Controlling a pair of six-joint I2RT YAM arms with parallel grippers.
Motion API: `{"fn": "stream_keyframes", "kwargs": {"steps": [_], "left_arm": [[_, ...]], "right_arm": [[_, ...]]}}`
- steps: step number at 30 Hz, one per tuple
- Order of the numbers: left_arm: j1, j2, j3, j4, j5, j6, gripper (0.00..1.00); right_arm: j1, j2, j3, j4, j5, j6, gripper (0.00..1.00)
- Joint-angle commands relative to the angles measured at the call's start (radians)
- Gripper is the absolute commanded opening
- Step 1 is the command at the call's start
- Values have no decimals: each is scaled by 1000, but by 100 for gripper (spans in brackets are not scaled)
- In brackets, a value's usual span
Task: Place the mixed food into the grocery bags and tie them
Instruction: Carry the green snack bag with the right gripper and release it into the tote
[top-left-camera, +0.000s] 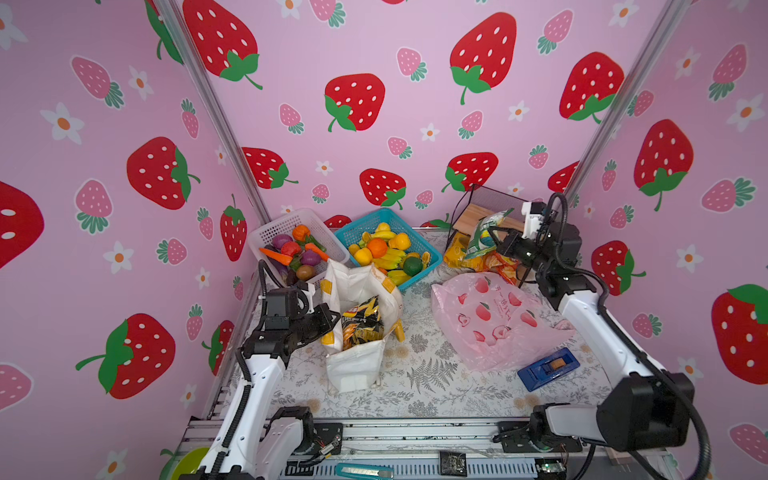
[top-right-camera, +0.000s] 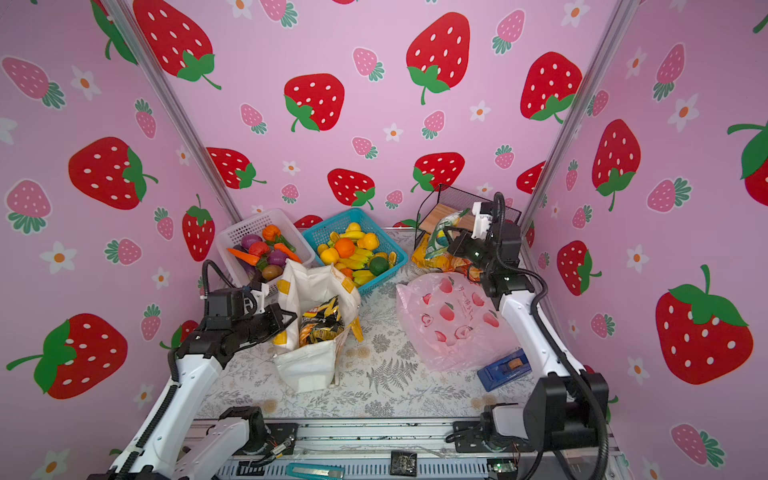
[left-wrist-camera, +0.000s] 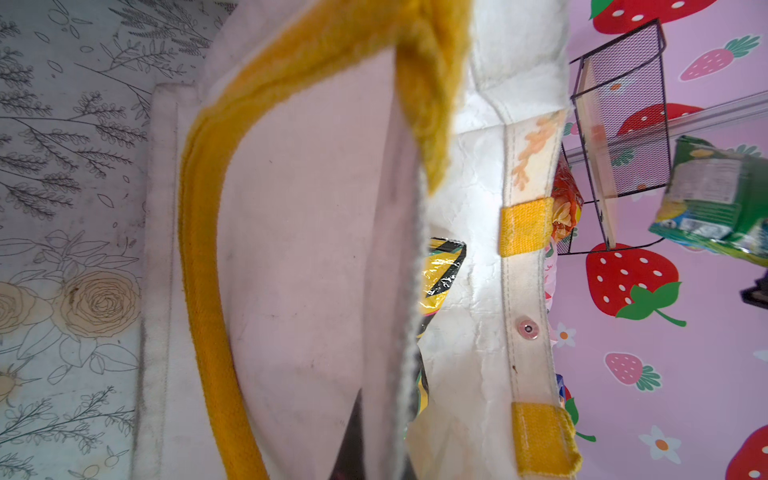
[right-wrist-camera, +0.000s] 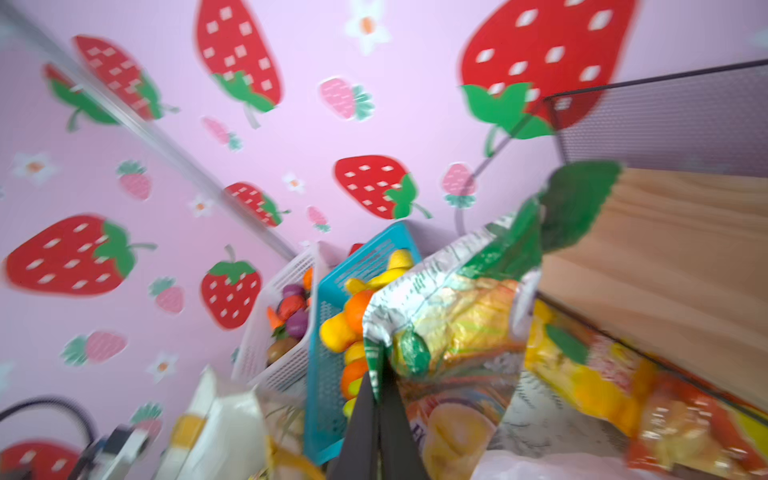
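Pinching a crinkly green foil packet is the slim-fingered right gripper.

On my tabletop, a white basket of vegetables sits at the far-left corner, just beside a blue basket along the far edge. A mesh rack fills the far-right corner. A blue tape dispenser lies near the right edge.
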Motion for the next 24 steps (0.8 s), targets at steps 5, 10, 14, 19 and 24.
{"fn": "stream_keyframes", "kwargs": {"steps": [5, 10, 14, 19, 24], "left_arm": [[6, -2, 1, 31, 36, -13, 0], [6, -18, -8, 32, 22, -17, 0], [7, -18, -8, 26, 21, -13, 0], [6, -15, -6, 32, 25, -15, 0], [5, -15, -6, 33, 31, -17, 0]], "right_arm": [[413, 23, 96, -135, 8, -170, 0], [593, 182, 210, -217, 51, -261, 0], [662, 310, 293, -299, 123, -327, 0], [717, 462, 393, -348, 224, -373, 0], [747, 580, 494, -316, 248, -360, 0]]}}
